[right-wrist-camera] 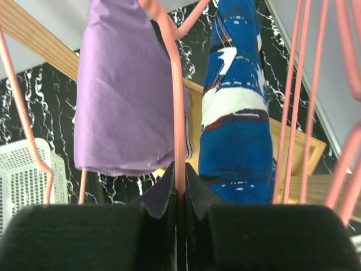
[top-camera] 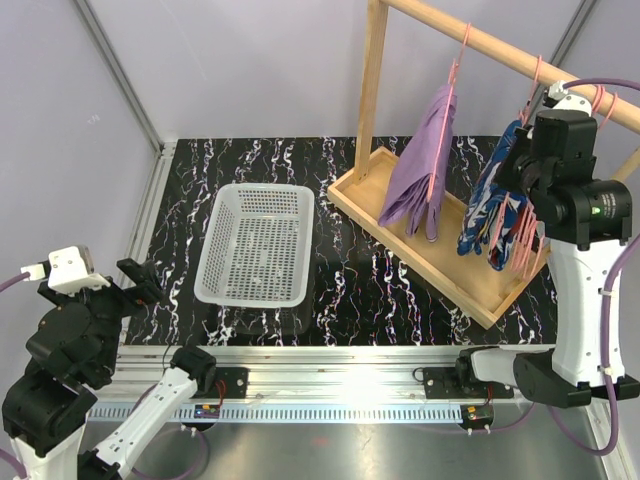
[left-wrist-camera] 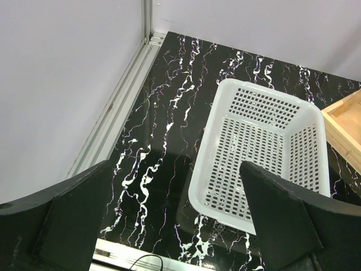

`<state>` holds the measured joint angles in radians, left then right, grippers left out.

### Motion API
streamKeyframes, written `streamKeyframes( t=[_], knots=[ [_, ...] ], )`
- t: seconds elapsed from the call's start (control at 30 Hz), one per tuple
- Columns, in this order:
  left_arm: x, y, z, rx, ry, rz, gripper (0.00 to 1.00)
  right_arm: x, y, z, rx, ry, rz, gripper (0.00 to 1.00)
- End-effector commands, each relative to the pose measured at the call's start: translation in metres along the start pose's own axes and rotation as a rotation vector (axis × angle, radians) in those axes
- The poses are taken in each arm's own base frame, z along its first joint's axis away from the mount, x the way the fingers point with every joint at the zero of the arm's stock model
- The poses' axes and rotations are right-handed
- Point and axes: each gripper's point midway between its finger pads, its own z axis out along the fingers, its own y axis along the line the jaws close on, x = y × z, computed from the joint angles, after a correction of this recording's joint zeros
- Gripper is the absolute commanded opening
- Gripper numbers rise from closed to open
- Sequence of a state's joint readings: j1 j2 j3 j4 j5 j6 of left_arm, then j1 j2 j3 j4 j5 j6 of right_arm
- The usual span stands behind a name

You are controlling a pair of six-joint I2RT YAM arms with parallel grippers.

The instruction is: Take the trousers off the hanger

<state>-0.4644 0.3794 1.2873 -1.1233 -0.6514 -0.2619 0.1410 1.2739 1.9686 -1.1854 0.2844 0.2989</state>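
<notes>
The lilac-purple trousers (top-camera: 425, 165) and the blue patterned trousers (top-camera: 500, 215) hang on pink hangers (top-camera: 456, 70) from a wooden rail (top-camera: 480, 42). My right gripper (top-camera: 527, 142) is raised beside the blue trousers. In the right wrist view it (right-wrist-camera: 179, 195) is shut on a pink hanger wire (right-wrist-camera: 177, 113). That wire runs up between the purple trousers (right-wrist-camera: 121, 101) and the blue trousers (right-wrist-camera: 234, 130). My left gripper (top-camera: 140, 280) is open and empty, raised at the near left, with the table below it (left-wrist-camera: 175, 226).
A white perforated basket (top-camera: 255, 245) stands left of the rack, also in the left wrist view (left-wrist-camera: 259, 147). The rack stands in a wooden tray (top-camera: 420, 260). More pink hanger wires (right-wrist-camera: 293, 96) hang to the right of my right gripper. A metal wall frame (top-camera: 150, 190) borders the left.
</notes>
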Motion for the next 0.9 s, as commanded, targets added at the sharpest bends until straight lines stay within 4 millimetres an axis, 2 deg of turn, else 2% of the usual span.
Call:
streamKeyframes(
  t=[0.0, 0.53, 0.87],
  knots=[
    [-0.008, -0.005, -0.001, 0.032, -0.031, -0.028, 0.99, -0.033, -0.006, -0.019, 0.025, -0.102, -0.011, 0.0],
    [-0.009, -0.002, -0.005, 0.03, -0.031, -0.026, 0.99, -0.092, 0.007, -0.054, -0.077, -0.339, 0.022, 0.0],
    [-0.007, -0.002, -0.004, 0.027, -0.027, -0.023, 0.99, -0.12, 0.023, -0.081, -0.188, -0.449, 0.043, 0.0]
  ],
)
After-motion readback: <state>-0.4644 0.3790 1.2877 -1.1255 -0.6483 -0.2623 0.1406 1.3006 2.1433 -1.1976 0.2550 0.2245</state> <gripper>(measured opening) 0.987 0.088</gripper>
